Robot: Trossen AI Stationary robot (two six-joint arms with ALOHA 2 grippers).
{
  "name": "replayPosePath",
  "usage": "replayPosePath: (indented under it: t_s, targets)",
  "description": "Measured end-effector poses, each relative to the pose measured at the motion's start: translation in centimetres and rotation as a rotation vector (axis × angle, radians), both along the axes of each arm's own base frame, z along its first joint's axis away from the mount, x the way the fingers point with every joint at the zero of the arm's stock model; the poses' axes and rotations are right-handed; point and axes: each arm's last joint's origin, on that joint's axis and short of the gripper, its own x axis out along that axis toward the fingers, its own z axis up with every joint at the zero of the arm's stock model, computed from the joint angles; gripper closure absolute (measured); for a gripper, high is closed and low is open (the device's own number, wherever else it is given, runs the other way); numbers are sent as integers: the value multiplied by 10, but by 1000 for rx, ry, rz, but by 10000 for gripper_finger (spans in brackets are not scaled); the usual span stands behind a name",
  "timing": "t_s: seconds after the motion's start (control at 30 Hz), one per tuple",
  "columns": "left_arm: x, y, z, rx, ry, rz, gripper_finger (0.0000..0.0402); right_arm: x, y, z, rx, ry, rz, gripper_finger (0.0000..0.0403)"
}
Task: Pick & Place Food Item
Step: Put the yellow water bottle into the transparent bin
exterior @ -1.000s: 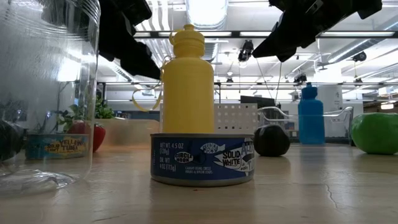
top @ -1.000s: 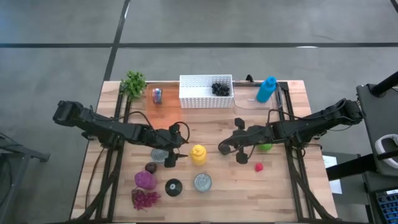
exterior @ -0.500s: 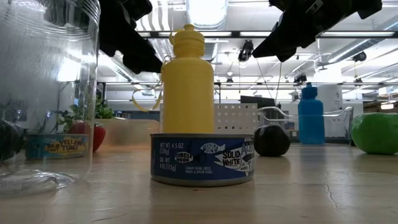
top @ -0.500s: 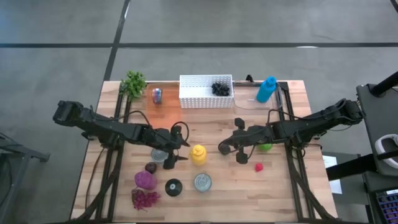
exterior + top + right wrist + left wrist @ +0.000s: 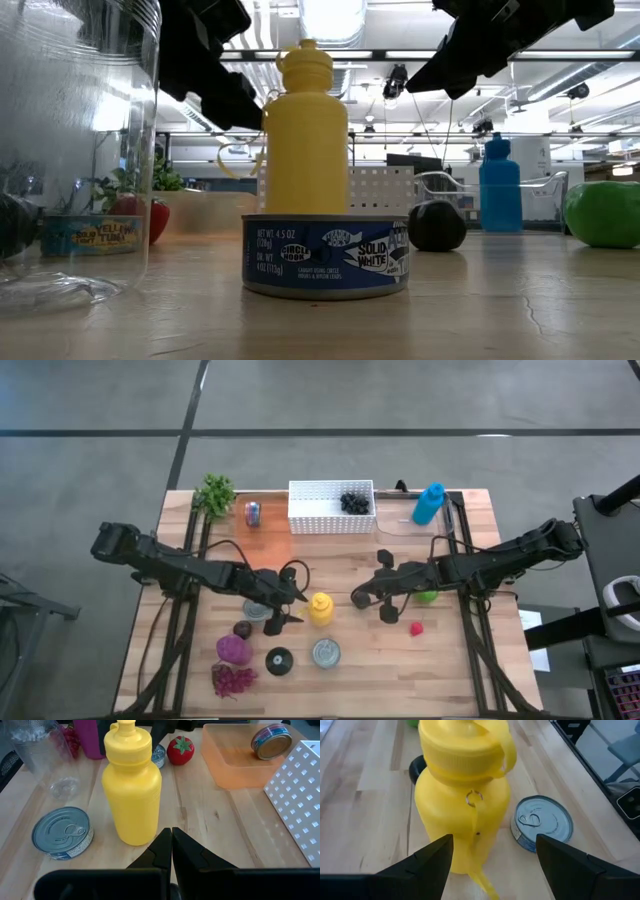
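Seen from above, the left gripper (image 5: 287, 603) sits just beside the yellow bottle (image 5: 320, 607) at mid-table, while the right gripper (image 5: 368, 596) waits nearby. At table height, the bottle (image 5: 304, 140) stands upright behind a tuna can (image 5: 327, 255). Left wrist: fingers spread wide either side of the bottle (image 5: 462, 800). Right wrist: fingers pressed together.

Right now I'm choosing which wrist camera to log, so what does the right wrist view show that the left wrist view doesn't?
Only the right wrist view shows the red strawberry, the shallow orange tray holding a striped can, the white perforated basket and the shut right gripper. Only the left wrist view shows the open left gripper up close. Both show the yellow plastic bottle and the silver pull-tab tin.
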Motion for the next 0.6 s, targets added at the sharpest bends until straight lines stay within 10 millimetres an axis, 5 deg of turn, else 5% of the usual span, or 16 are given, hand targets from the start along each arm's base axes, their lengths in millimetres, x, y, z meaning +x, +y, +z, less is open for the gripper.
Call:
replayPosePath:
  t_s: [0.6]
  targets:
    - [2,4,1,6,-18,21,114,0,0,0,1,0,-1,394]
